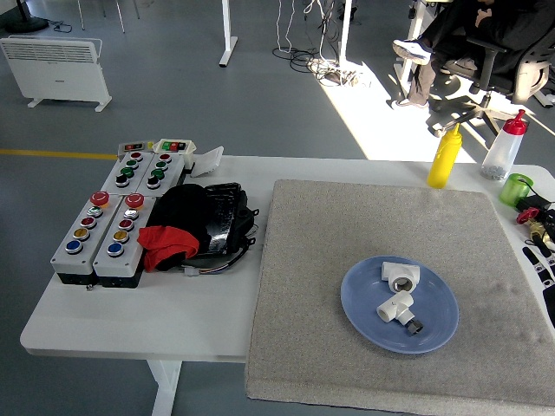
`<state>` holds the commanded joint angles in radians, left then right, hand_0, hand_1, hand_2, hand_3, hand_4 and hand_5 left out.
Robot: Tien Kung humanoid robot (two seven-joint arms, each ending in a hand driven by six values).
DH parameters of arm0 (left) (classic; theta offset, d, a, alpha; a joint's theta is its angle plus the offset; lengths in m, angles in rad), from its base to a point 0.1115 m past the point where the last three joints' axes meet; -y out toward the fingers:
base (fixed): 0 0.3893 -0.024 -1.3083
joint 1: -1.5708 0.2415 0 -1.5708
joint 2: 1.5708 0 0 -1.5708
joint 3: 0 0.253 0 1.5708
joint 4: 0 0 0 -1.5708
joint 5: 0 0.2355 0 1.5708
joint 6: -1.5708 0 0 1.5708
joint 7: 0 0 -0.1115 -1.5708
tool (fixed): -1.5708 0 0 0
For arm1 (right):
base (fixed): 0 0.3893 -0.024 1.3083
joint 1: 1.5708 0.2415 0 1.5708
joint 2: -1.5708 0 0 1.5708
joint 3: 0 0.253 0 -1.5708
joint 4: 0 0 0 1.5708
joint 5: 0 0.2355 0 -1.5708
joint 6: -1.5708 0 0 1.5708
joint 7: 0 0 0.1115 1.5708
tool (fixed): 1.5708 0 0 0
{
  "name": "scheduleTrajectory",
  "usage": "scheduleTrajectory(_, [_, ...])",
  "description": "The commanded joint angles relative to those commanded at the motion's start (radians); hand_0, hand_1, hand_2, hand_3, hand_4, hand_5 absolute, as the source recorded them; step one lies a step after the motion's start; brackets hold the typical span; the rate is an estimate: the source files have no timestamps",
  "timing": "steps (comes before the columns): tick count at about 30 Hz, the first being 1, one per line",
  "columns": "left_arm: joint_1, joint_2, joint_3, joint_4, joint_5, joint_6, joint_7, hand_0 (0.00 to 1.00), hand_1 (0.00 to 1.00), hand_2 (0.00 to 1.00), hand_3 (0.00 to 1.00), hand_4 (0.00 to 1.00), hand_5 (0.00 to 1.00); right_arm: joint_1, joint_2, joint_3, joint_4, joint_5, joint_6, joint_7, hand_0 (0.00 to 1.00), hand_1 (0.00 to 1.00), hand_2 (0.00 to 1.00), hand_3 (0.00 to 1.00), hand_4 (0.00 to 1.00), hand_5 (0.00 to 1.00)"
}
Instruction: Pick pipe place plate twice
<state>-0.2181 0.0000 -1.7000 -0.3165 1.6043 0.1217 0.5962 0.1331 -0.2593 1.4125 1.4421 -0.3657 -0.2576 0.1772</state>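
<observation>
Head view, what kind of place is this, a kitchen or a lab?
Probably a robotics lab or workshop, not a kitchen. Push-button control boxes sit on the white table, white pipe fittings lie on a blue plate, and the bare grey floor has loose cables.

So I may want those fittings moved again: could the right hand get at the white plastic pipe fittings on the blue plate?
Probably yes: right hand sits at the mat's right edge, fittings lie uncovered on the plate, nothing between.
</observation>
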Motion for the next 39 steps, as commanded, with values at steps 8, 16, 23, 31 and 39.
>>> scheduleTrajectory(8, [0.006,0.000,-0.001,0.005,-0.006,0.000,-0.011,0.678,0.671,0.700,0.636,0.337,0.998,-0.007,0.005,0.008,-0.002,0.021,-0.003,0.011,0.813,0.774,0.844,0.823,0.528,0.515])
scheduleTrajectory(16, [0.005,0.000,-0.007,0.006,0.000,0.000,-0.015,0.678,0.671,0.700,0.636,0.336,0.998,-0.005,0.010,0.003,-0.007,0.052,-0.012,0.027,0.801,0.763,0.818,0.799,0.524,0.532])
scheduleTrajectory(23, [0.005,0.000,-0.010,0.005,0.005,-0.001,-0.012,0.677,0.671,0.700,0.637,0.336,0.998,-0.007,0.012,0.003,-0.009,0.059,-0.014,0.033,0.797,0.754,0.800,0.779,0.520,0.543])
scheduleTrajectory(31, [0.006,0.000,-0.011,0.003,0.012,-0.003,-0.002,0.677,0.671,0.699,0.636,0.336,0.998,-0.006,0.013,0.002,-0.010,0.066,-0.011,0.038,0.792,0.742,0.785,0.758,0.514,0.555])
scheduleTrajectory(39, [0.007,0.000,-0.012,0.002,0.014,-0.005,-0.001,0.677,0.671,0.699,0.634,0.335,0.998,-0.006,0.014,-0.001,-0.013,0.070,-0.010,0.043,0.790,0.739,0.778,0.749,0.510,0.562])
